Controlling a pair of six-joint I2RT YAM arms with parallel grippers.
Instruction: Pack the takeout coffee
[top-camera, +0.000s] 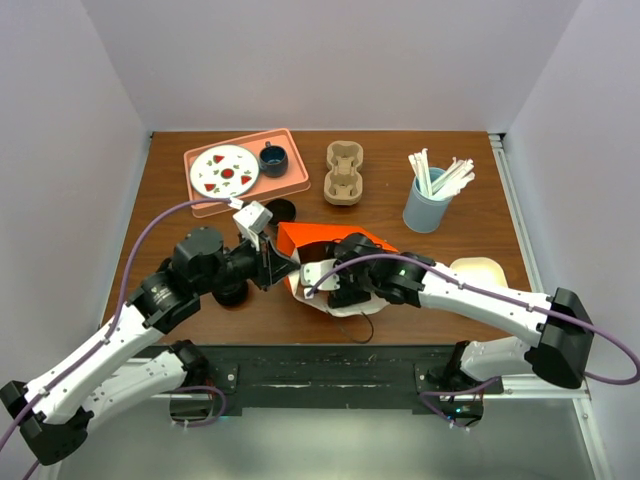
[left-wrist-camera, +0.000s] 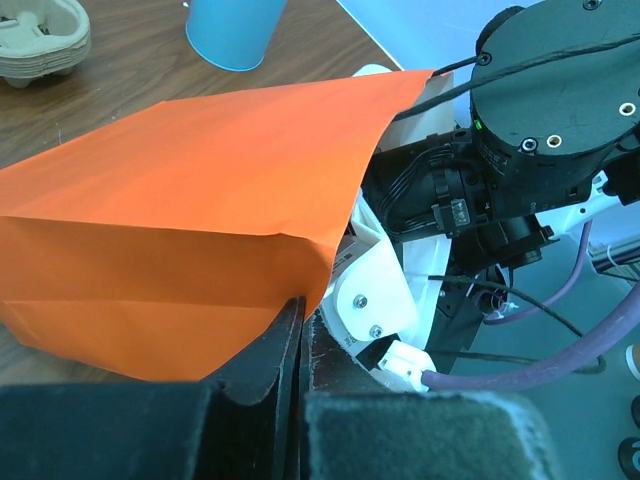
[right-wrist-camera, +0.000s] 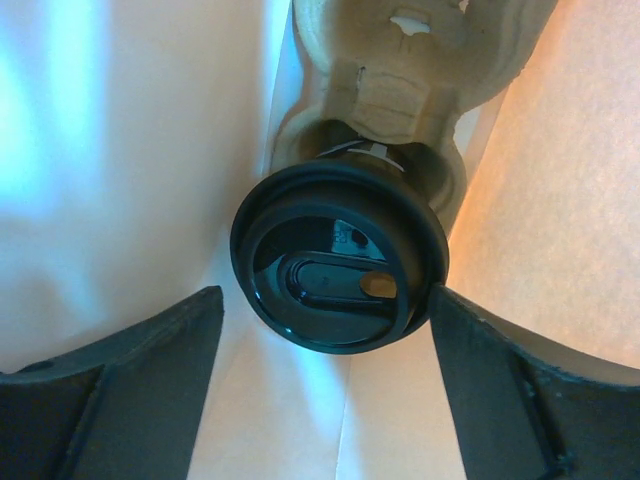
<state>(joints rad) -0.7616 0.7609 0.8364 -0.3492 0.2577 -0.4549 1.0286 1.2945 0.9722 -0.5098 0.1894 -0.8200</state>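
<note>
The takeout coffee (right-wrist-camera: 340, 262), a dark cup under a round black sip lid, sits in a brown pulp carrier (right-wrist-camera: 400, 70) inside the bag, seen only in the right wrist view. My right gripper (right-wrist-camera: 325, 295) is open around the lid: the left finger stands clear of it, and the right finger (right-wrist-camera: 520, 390) is at its rim. The orange paper bag (top-camera: 310, 240) stands upright mid-table, mouth up. My left gripper (left-wrist-camera: 300, 322) (top-camera: 283, 265) is shut on the edge of the orange paper bag (left-wrist-camera: 180, 200). In the top view the right gripper is hidden in the bag.
A pink tray (top-camera: 292, 186) at the back left holds a patterned plate (top-camera: 224, 170) and a lidless dark cup (top-camera: 273, 158). A second pulp carrier (top-camera: 343, 172) and a blue cup of stirrers (top-camera: 430, 205) stand at the back. A low black round piece (top-camera: 283, 210) lies behind the bag.
</note>
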